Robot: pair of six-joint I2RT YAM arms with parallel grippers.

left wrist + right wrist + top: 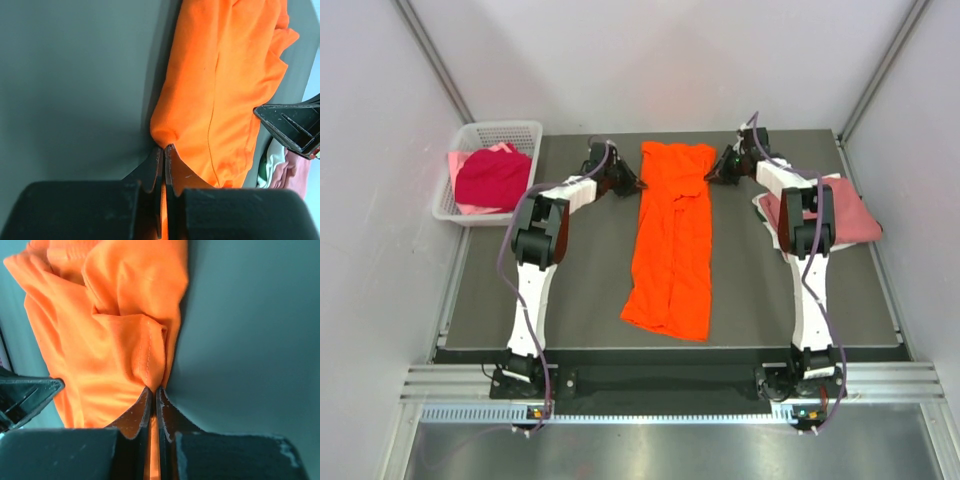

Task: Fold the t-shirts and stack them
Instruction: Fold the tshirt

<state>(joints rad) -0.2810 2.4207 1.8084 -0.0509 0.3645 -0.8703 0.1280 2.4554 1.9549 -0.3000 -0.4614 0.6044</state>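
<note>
A bright orange t-shirt (672, 240) lies on the dark table as a long strip folded lengthwise, its collar end at the far side. My left gripper (636, 183) is at the strip's far left edge. In the left wrist view this gripper (164, 148) is shut, with a pinch of orange cloth (225, 90) between its tips. My right gripper (712, 176) is at the far right edge. The right wrist view shows it (152, 389) shut on a seamed fold of the same shirt (110, 340). More t-shirts lie at both sides of the table.
A white lattice basket (500, 128) at the far left holds a crimson shirt (492, 178) over a pale pink one. A folded dusty rose shirt (850, 215) lies at the right edge on white cloth (761, 205), partly behind the right arm. Grey walls stand close around.
</note>
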